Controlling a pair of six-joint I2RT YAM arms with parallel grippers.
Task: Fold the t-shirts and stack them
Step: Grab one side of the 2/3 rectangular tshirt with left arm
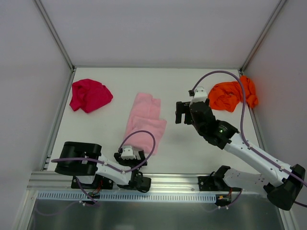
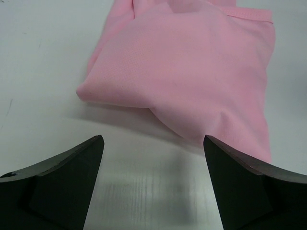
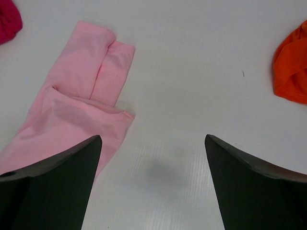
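The light pink t-shirt (image 1: 144, 122) lies partly folded in the middle of the table, also visible in the left wrist view (image 2: 192, 62) and the right wrist view (image 3: 76, 105). My left gripper (image 1: 129, 154) sits just short of its near edge, open, with only bare table between the fingers (image 2: 153, 143). My right gripper (image 1: 178, 113) hovers to the right of the pink shirt, open and holding nothing (image 3: 153, 141). The magenta-red t-shirt (image 1: 89, 96) is crumpled at the back left. The bright orange t-shirt (image 1: 232, 96) is bunched at the back right.
White walls enclose the table on the left, back and right. The orange shirt rests against the right wall. A metal rail (image 1: 163, 178) runs along the near edge by the arm bases. A purple cable (image 1: 242, 110) loops over the right arm.
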